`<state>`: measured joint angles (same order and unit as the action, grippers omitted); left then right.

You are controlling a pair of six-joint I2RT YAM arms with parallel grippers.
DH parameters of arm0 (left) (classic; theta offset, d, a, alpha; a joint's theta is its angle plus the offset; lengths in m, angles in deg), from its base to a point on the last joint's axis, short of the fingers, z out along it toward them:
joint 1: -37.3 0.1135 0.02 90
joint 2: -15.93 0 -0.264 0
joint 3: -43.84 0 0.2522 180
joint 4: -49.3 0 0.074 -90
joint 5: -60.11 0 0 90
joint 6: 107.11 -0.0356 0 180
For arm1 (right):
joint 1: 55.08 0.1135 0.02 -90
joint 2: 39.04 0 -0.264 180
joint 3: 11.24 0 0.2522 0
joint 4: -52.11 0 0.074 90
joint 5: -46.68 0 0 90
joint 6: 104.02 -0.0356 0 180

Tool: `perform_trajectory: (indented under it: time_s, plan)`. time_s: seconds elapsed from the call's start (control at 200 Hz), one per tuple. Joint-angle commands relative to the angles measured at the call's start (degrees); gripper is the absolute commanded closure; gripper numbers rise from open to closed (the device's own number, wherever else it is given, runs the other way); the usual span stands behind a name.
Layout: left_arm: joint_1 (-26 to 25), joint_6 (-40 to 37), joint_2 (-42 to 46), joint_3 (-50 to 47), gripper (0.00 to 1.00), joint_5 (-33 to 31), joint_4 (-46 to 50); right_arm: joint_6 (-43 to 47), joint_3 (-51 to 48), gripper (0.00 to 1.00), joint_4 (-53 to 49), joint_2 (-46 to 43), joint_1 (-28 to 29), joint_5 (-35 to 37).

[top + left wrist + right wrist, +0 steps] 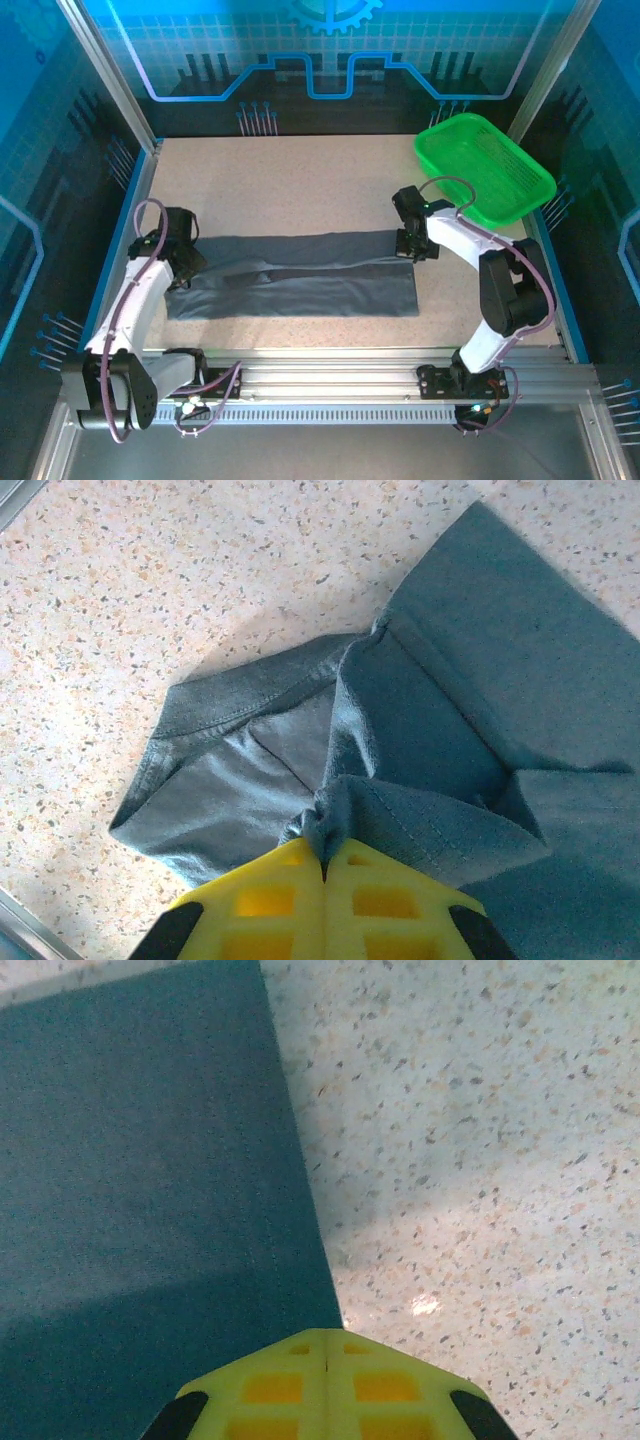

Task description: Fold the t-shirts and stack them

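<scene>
One dark slate-grey t-shirt [300, 285] lies as a long folded band across the middle of the table. My left gripper [187, 265] is at its left end. In the left wrist view the yellow jaws [325, 858] are shut on a bunched pinch of cloth [480, 680], with a crumpled sleeve spread in front of them. At the band's far right corner is my right gripper [414, 250]. In the right wrist view its jaws [328, 1340] are shut right where the straight edge of the flat cloth [140, 1160] runs in under the tips.
A bright green plastic basket [485, 165] stands at the back right corner, close behind the right arm. The speckled tabletop [300, 180] stretches bare behind the shirt. Metal frame rails border the table on the left, right and near sides.
</scene>
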<state>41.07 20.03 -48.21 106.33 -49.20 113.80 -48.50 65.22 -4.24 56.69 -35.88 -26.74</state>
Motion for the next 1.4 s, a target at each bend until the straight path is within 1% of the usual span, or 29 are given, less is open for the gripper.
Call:
perform_trajectory:
  time_s: [0.0, 0.065, 0.115, 0.18, 0.34, 0.455, 0.505, 0.62, 0.67, 0.715, 0.78, 0.835, 0.92, 1.015, 1.085, 1.155, 1.251, 1.316, 1.396]
  plan:
    - [-0.34, -0.62, 1.02, -1.26, 1.00, -1.99, 1.26, -0.95, -1.77, 0.99, -2.25, -2.08, 1.01, 1.40]
    - [-0.34, -0.23, 1.08, -1.69, 1.00, -2.57, 1.60, -2.08, -2.46, 0.91, -3.08, -2.57, 0.71, 2.06]
    - [-0.34, 0.03, 1.04, -2.25, 1.00, -2.67, 1.56, -2.81, -3.26, 0.80, -3.16, -3.48, 0.33, 2.24]
    - [-0.34, 0.20, 1.10, -2.78, 1.00, -2.42, 1.51, -3.61, -4.17, 0.74, -2.69, -5.20, -0.38, 1.27]
    - [-0.34, 0.48, 0.90, -4.04, 1.00, -1.84, 0.69, -4.80, -2.68, 0.73, -2.41, -6.54, -0.67, -2.15]
    - [-0.34, 0.64, 0.34, -4.05, 1.00, -1.12, 0.30, -5.71, -0.68, 0.73, -1.98, -4.67, 0.13, -5.34]
    - [-0.34, 0.82, 0.02, -3.99, 1.00, -0.69, 0.24, -5.90, 0.14, 0.75, -1.21, -3.55, 0.67, -7.51]
    - [-0.34, 1.60, -0.12, -4.12, 1.00, 0.29, 0.29, -6.90, 2.14, 0.75, -2.82, -0.55, 2.33, -8.16]
    - [-0.34, 1.87, -0.16, -4.28, 1.00, 0.63, 0.23, -8.09, 2.32, 0.73, -4.32, 0.55, 2.13, -8.29]
    - [-0.35, 1.88, -0.11, -4.34, 1.00, 0.92, 0.15, -9.00, 1.56, 0.68, -4.78, 0.48, 1.92, -8.19]
    - [-0.34, 1.88, -0.21, -4.19, 1.00, 0.94, 0.23, -10.71, -0.04, 0.60, -5.25, -1.14, 1.55, -7.65]
    - [-0.34, 1.75, -0.20, -4.11, 1.00, 0.86, 0.26, -12.65, -2.23, 0.57, -4.41, -2.86, 0.49, -9.40]
    - [-0.34, 1.62, -0.16, -4.01, 1.00, 1.04, 0.20, -15.97, -5.53, 0.56, -1.63, -4.76, -2.00, -14.29]
    - [-0.39, 1.61, -0.21, -4.06, 1.00, 1.42, 0.08, -20.57, -7.23, 0.56, -0.21, -5.10, -4.59, -18.00]
    - [-0.36, 1.61, -0.31, -4.08, 1.00, 1.40, -0.03, -24.85, -8.95, 0.56, 2.30, -5.28, -6.46, -22.38]
    - [-0.38, 1.56, -0.30, -4.00, 1.00, 1.38, -0.16, -28.76, -10.23, 0.56, 4.09, -5.37, -7.98, -24.66]
    - [-0.37, 1.53, -0.37, -4.08, 1.00, 1.39, -0.24, -32.08, -10.53, 0.57, 6.05, -5.33, -8.88, -25.84]
    - [-0.40, 1.51, -0.38, -3.97, 1.00, 1.35, -0.21, -33.53, -10.19, 0.60, 6.46, -4.92, -9.25, -26.63]
    - [-0.39, 1.38, -0.31, -4.12, 1.00, 1.23, -0.22, -34.54, -9.90, 0.67, 6.40, -4.25, -9.56, -27.29]
